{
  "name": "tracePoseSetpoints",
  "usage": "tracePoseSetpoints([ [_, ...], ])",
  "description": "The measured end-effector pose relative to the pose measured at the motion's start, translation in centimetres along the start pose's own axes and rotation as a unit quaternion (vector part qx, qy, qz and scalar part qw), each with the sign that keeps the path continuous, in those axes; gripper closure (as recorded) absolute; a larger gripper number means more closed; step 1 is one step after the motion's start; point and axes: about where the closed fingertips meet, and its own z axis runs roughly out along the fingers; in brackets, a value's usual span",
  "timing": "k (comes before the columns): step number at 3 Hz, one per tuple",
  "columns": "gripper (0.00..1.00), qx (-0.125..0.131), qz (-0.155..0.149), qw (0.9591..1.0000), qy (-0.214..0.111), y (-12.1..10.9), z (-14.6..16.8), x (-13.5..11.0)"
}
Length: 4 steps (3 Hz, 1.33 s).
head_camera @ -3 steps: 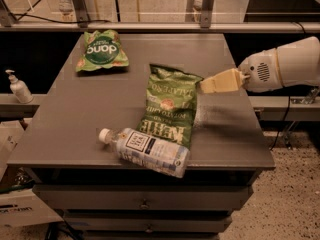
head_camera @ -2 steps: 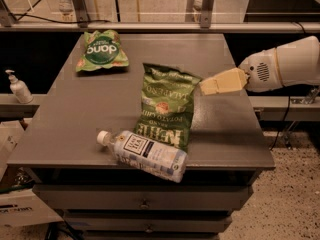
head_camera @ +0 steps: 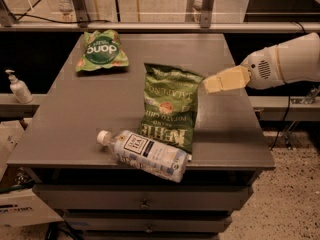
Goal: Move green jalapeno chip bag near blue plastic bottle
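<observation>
The grey table (head_camera: 75,114) fills most of the camera view, with drawers below its front edge. The robot's white arm (head_camera: 295,59) reaches in from the right, and its pale gripper (head_camera: 210,84) hovers just off the upper right corner of the green jalapeno chip bag (head_camera: 167,106), at or almost at the foil. I cannot tell whether the claw is spread, pressed together or pinching that corner.

Over the last second the bag has slid slightly left and toward the front edge, while the gripper has barely moved. The bag's bottom edge now meets the blue plastic bottle (head_camera: 150,154), which lies on its side at the front of the table with its white cap pointing left. By my judgement the bag is already near enough, and the task looks essentially done.

The bag's lettering is upside down: "KETTLE", "POTATO CHIPS" and "JALAPENO". The bottle's navy-and-white label is too small to read. At the far left corner, a brighter green bag (head_camera: 101,51) shows white letters resembling "dang". A small pump bottle (head_camera: 19,88) stands on a shelf to the table's left.
</observation>
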Motion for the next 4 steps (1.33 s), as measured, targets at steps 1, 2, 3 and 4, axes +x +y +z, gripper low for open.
tracePoseSetpoints([
  [1, 0.00, 0.022, -0.012, 0.9997, 0.005, -1.1, -0.1, -0.1],
  [2, 0.00, 0.063, -0.046, 0.9968, 0.013, -3.7, -0.9, -0.6],
  [3, 0.00, 0.103, -0.112, 0.9879, 0.026, -5.4, -1.9, -1.0],
  [4, 0.00, 0.138, -0.186, 0.9718, 0.045, -7.1, -2.7, -1.2],
])
